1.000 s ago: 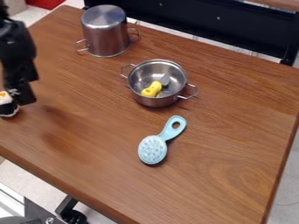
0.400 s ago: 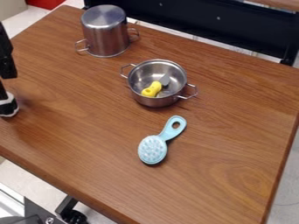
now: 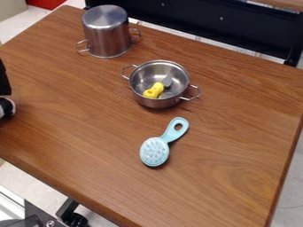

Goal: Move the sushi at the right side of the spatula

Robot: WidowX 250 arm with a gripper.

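Camera view, and there's the pincer (image 3: 3, 82) at the left edge, can't tell whether it's apart or closed! Just beneath it in view, the black-and-white sushi (image 3: 6, 107), well apart from the yellow-handled spatula (image 3: 154, 90) inside the open pot (image 3: 155, 103).

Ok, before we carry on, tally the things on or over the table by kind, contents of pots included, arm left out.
Pots: 2 (upturned pot, upright pot)
Brush: 1
Yellow-handled tool: 1
Sushi: 1, at the view's left edge
Total: 5
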